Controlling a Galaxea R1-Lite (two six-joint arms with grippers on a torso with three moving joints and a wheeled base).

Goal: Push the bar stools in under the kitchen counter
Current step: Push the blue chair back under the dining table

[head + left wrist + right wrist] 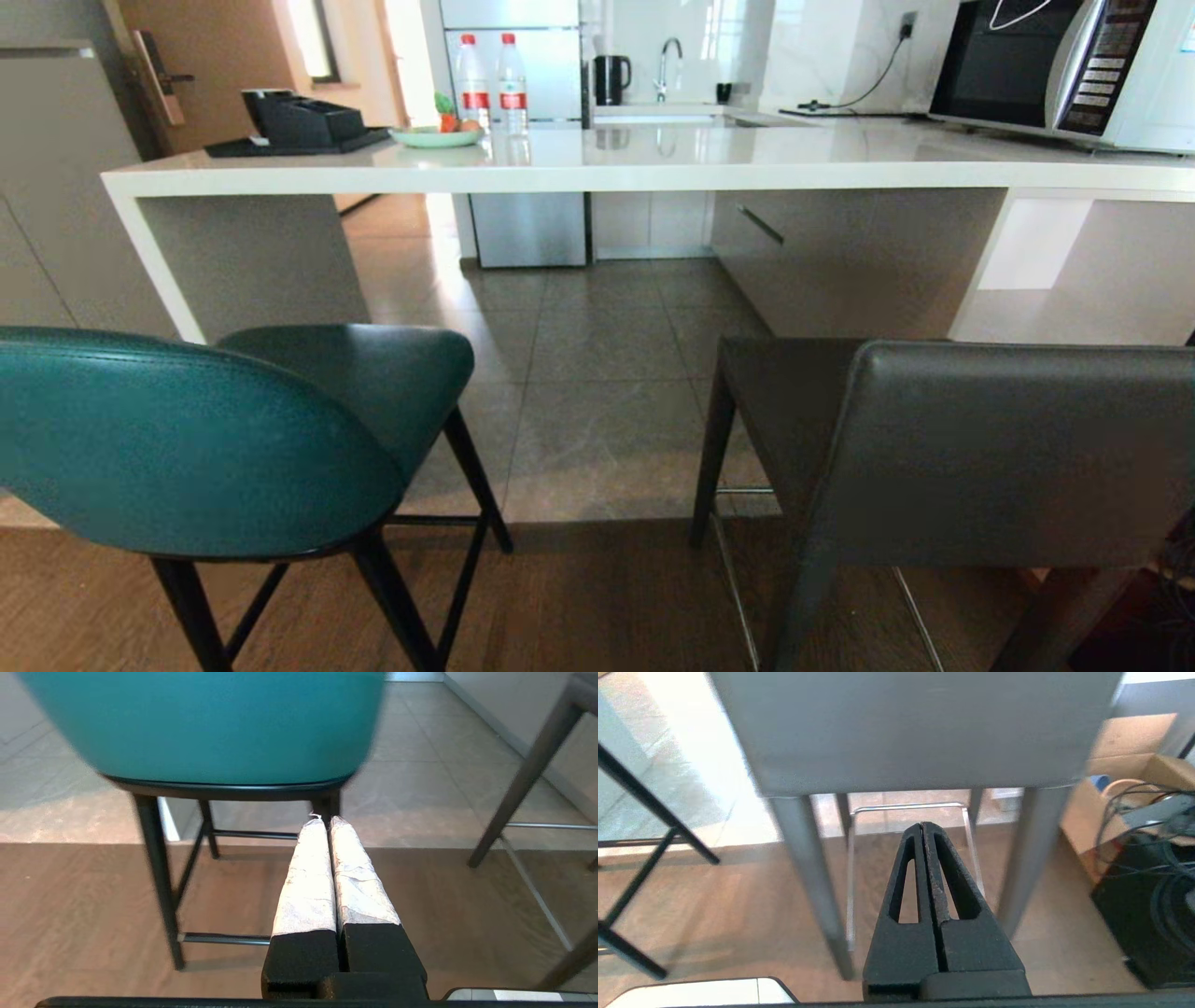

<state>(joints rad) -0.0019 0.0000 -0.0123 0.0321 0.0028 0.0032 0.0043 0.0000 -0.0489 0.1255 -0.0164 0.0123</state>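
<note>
the teal stool (pixel 196 439) is at the lower left of the head view and the grey stool (pixel 990 448) is at the lower right. both stand out from the white kitchen counter (pixel 597 173) across the top. the left gripper (pixel 325 820) is closed, empty, behind the teal stool. the right gripper (pixel 923 826) is closed, empty, behind the grey stool.
</note>
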